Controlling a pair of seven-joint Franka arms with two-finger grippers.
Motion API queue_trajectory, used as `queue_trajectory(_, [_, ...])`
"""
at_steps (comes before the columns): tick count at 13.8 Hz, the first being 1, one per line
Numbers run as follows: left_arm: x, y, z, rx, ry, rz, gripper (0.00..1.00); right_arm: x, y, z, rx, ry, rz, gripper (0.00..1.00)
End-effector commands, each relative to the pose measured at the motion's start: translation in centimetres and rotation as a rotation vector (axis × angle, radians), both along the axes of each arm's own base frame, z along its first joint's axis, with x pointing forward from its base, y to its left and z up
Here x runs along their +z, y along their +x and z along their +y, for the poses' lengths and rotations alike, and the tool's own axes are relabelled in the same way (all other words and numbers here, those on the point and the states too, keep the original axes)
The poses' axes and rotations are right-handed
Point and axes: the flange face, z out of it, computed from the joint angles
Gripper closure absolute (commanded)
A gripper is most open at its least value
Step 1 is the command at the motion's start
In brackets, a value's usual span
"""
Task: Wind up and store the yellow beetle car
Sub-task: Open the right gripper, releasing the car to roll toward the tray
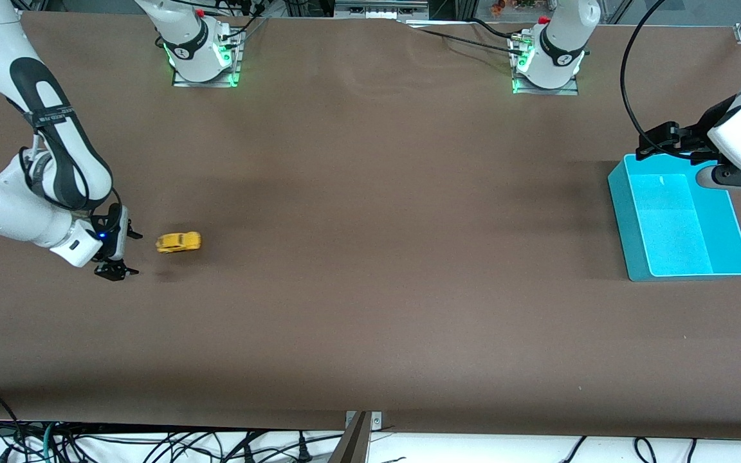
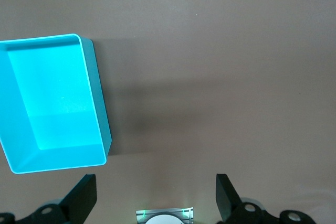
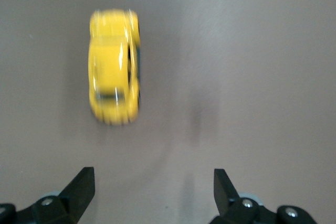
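Right wrist view shows the right gripper [image 3: 149, 195] with its two fingers spread wide and nothing between them. The yellow beetle car [image 3: 114, 66] sits on the brown table [image 3: 252, 77] just past the fingertips, not touching them. It looks a bit smeared in this view, so it may be rolling on its own wheels, which would fit a car that has been wound up and let go.

In the front view the right gripper [image 1: 115, 254] is low over the table at the right arm's end, and the car [image 1: 179, 242] is just beside it, on the side toward the middle of the table. The fingers are wide apart so the car is free to go.

The left gripper [image 1: 666, 138] hangs over the edge of the cyan bin [image 1: 682, 273] at the left arm's end of the table, well apart from the car. Its fingers are spread too and hold nothing. This arm waits there, likely because the bin is where the car must end up. The bin [image 2: 102, 124] has nothing in it, so storing is not yet done.
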Motion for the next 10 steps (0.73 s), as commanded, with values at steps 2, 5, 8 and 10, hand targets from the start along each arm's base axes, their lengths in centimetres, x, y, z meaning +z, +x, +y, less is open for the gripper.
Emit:
queue_trajectory(2, [0.6,0.2,-0.1,0.002,0.018,-0.008,0.00,6.7,0.5,0.6,-0.034,-0.005,0.024,0.00])
queue_trajectory(5, [0.3,0.2,-0.5,-0.006,0.018,-0.002,0.00,14.0,-0.5,0.8,-0.074,-0.042,-0.007,0.00])
queue_trajectory(8, [-1.0,0.2,-0.9,-0.036,0.013,0.048,0.00,21.1,-2.2,1.4,-0.185,-0.077,-0.045,0.00])
queue_trajectory(10, [-1.8,0.3,-1.3,-0.167,-0.016,0.075,0.00,25.4,-3.6,2.2,-0.224,-0.102,-0.075,0.00])
